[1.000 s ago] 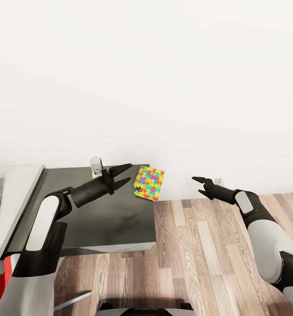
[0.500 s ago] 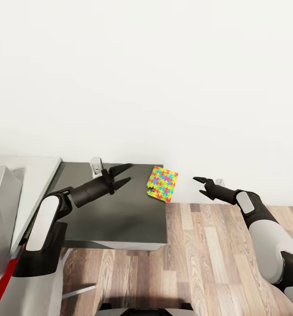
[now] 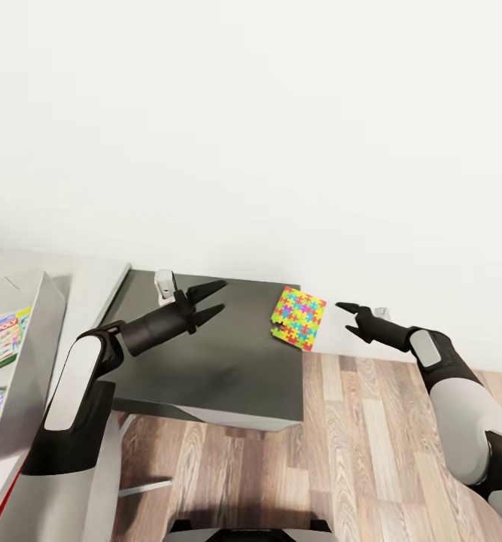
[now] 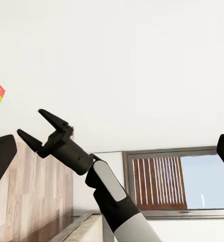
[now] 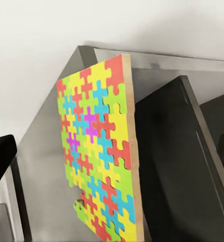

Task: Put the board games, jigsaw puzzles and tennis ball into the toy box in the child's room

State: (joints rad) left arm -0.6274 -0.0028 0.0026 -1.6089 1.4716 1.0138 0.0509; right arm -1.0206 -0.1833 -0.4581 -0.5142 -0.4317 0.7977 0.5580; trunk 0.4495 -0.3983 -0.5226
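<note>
A dark grey table top is seen against a plain white wall, above a wood-plank floor. At the head view's left edge a light grey toy box is cut off. A multicoloured jigsaw puzzle sheet stands tilted at the top's far right corner; whether it is touching cannot be told. The left gripper and right gripper are spread open, holding nothing.
</note>
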